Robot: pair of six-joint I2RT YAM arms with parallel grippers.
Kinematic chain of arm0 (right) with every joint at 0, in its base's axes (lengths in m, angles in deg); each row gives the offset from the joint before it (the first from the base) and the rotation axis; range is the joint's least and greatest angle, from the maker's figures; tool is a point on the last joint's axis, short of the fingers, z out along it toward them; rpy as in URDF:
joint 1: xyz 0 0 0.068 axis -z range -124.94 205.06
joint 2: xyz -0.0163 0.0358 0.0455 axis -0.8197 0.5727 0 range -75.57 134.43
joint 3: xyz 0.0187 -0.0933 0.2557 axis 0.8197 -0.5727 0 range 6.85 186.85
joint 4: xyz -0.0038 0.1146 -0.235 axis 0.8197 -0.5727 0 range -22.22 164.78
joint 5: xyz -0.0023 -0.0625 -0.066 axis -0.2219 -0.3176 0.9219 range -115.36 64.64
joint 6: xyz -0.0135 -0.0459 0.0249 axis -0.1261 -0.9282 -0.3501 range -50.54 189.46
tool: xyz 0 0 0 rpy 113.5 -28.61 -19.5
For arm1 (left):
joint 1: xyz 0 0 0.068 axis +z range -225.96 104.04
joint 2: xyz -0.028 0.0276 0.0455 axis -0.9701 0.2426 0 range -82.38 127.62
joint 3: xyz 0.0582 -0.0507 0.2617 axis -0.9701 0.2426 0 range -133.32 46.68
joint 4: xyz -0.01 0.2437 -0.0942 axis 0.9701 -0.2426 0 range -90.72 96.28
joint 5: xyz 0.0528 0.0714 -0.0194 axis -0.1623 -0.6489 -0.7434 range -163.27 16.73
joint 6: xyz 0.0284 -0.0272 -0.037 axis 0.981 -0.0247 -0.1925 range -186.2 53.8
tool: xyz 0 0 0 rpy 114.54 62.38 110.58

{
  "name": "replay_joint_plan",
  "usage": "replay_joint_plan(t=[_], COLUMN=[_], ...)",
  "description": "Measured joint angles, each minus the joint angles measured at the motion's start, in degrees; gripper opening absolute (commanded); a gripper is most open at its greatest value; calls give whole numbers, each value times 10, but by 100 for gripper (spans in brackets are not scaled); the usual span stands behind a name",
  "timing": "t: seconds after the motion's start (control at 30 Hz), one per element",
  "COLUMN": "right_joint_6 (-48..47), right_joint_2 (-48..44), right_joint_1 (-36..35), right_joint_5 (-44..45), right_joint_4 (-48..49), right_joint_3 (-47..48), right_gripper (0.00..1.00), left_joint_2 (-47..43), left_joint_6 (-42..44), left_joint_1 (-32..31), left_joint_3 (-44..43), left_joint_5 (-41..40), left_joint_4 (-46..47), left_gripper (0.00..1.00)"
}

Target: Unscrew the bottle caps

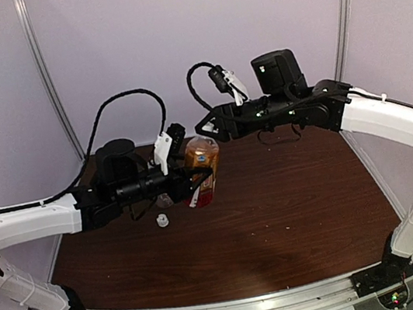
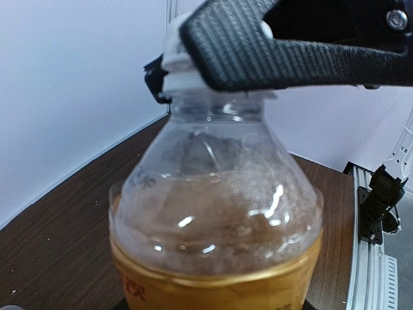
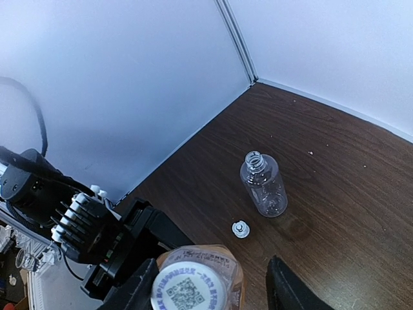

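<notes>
Over the table (image 1: 294, 212) toward its far left corner, left end effector (image 1: 193, 181) clamped round amber bottle (image 1: 205, 155), right end effector (image 1: 208, 125) straddling its white cap (image 3: 190, 289), squeezing or not I cannot tell, uncapped clear bottle (image 3: 263, 187) and loose cap (image 3: 239, 228) on the table beneath.

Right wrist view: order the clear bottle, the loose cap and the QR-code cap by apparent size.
1. QR-code cap: it sits nearest the camera.
2. clear bottle.
3. loose cap.
</notes>
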Motion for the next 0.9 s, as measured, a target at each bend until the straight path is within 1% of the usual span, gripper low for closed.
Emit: replay_joint_plan(t=[0.2,0.5,0.63,0.9], right_joint_6=[0,-2,-2,-3], right_joint_2=[-3,-8,-13,-14], right_joint_1=[0,0,0,0], right_joint_5=[0,-1,-3,-8], right_joint_4=[6,20,29,35], right_joint_3=[-4,-14,-19,-21], right_gripper=[60,60,56,43], left_joint_2=[0,0,0,0], left_joint_6=[2,4,4,4], left_joint_1=[0,0,0,0], left_joint_3=[0,0,0,0], left_joint_5=[0,0,0,0], left_joint_4=[0,0,0,0], left_gripper=[18,18,18,18])
